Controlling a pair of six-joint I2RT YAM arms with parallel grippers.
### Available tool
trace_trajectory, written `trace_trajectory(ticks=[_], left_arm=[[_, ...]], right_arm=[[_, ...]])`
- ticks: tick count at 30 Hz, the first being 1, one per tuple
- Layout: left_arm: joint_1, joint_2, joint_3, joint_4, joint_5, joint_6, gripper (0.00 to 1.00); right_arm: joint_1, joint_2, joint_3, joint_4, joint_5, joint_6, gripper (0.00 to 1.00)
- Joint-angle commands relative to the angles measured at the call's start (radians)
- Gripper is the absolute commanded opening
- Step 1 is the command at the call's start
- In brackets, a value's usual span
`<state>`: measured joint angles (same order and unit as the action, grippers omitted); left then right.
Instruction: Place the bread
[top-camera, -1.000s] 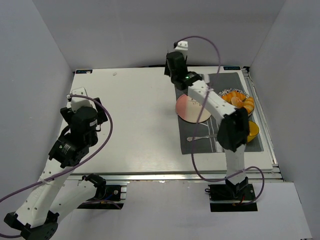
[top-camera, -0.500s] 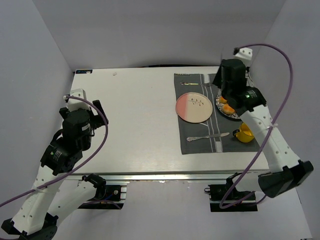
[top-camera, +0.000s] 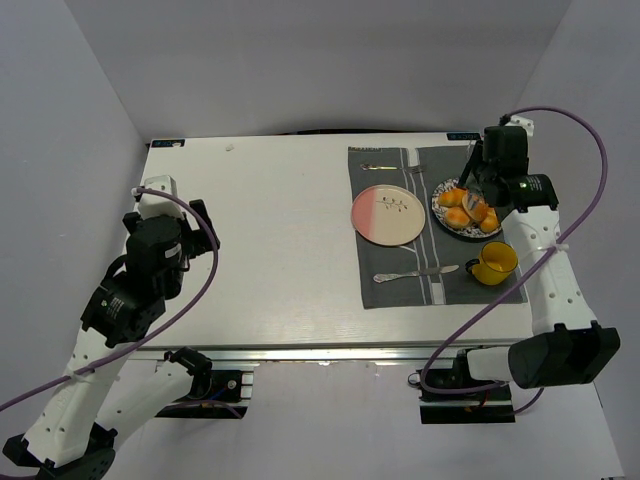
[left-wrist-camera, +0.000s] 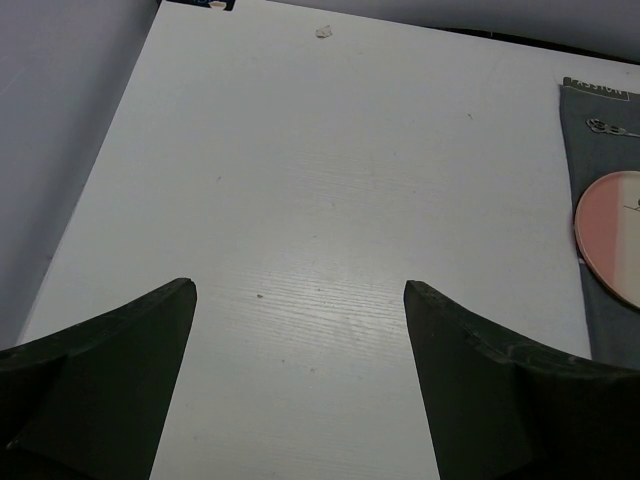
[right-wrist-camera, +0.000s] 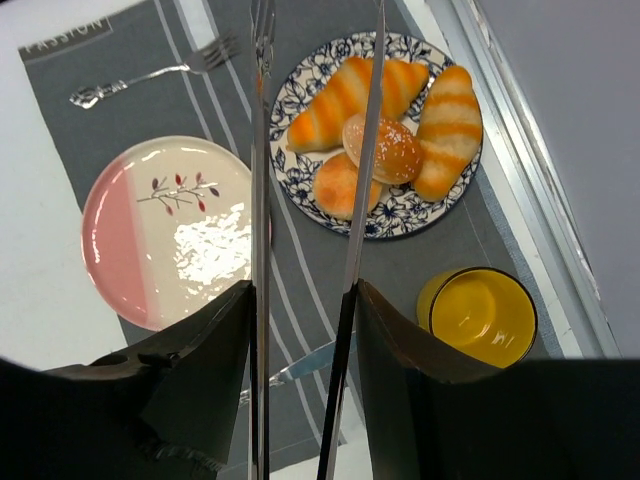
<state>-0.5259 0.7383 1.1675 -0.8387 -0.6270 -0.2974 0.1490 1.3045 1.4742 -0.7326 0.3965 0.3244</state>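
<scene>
Two small round golden rolls, the bread (right-wrist-camera: 381, 148) and another (right-wrist-camera: 338, 185), lie on a blue-patterned plate (right-wrist-camera: 386, 224) between striped croissants (right-wrist-camera: 447, 128). My right gripper (right-wrist-camera: 303, 290) is shut on a pair of metal tongs (right-wrist-camera: 260, 200). The tongs' arms stand apart and run up past the plate's left side; their tips are out of view. From above, the right gripper (top-camera: 481, 186) hangs over the bread plate (top-camera: 440, 215). My left gripper (left-wrist-camera: 300, 290) is open over bare table, at the far left (top-camera: 195, 225).
A pink-and-white plate (top-camera: 388, 215) sits on the grey placemat (top-camera: 395, 290), left of the bread plate. A yellow cup (top-camera: 493, 263) stands near the mat's front right. A fork (right-wrist-camera: 160, 70) and a knife (top-camera: 415, 271) lie on the mat.
The right arm swung from above the pink plate across to the right and now sits over the bread plate. The left arm barely shifted.
</scene>
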Motion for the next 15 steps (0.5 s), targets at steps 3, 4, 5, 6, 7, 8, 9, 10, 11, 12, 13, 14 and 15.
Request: trace_trajectory(ticks=[3,4,5,6,7,8,9,10,11,12,13,14,15], left_arm=[[-0.003,-0.005,0.038,-0.025,0.001,0.0,0.95],[-0.003,-0.008,0.038,-0.031,0.0,0.0,0.95],[-0.005,-0.01,0.037,-0.031,-0.002,0.0,0.95],[-0.005,-0.01,0.038,-0.036,-0.003,0.0,0.95],[-0.003,-0.011,0.037,-0.04,-0.004,0.001,0.95],[-0.003,-0.011,0.037,-0.042,-0.004,0.003,0.95],[-0.005,-0.013,0.038,-0.043,-0.005,0.004,0.95],[-0.003,-0.013,0.038,-0.046,-0.005,0.006,0.95],[-0.005,-0.011,0.038,-0.046,-0.007,0.006,0.95],[-0.005,-0.011,0.038,-0.046,-0.007,0.006,0.95],[-0.005,-0.011,0.04,-0.048,-0.007,0.006,0.95],[-0.005,-0.011,0.038,-0.045,-0.007,0.006,0.95],[-0.005,-0.011,0.038,-0.045,-0.005,0.004,0.95]], right_arm=[[-0.052,0.036,-0.009,0.005,-0.108,-0.048,0.5],[-0.06,0.042,-0.012,0.006,-0.116,-0.05,0.5],[-0.077,0.056,-0.021,0.004,-0.122,-0.053,0.5],[-0.083,0.062,-0.026,0.006,-0.128,-0.056,0.5],[-0.089,0.07,-0.032,0.006,-0.131,-0.059,0.5],[-0.098,0.075,-0.044,0.007,-0.133,-0.058,0.51],[-0.101,0.076,-0.052,0.012,-0.139,-0.061,0.51],[-0.104,0.079,-0.058,0.015,-0.14,-0.062,0.51],[-0.111,0.078,-0.064,0.019,-0.139,-0.062,0.51],[-0.114,0.079,-0.078,0.022,-0.139,-0.064,0.51],[-0.117,0.082,-0.083,0.025,-0.139,-0.068,0.51],[-0.123,0.085,-0.089,0.027,-0.139,-0.07,0.51],[-0.126,0.088,-0.097,0.027,-0.142,-0.074,0.51]])
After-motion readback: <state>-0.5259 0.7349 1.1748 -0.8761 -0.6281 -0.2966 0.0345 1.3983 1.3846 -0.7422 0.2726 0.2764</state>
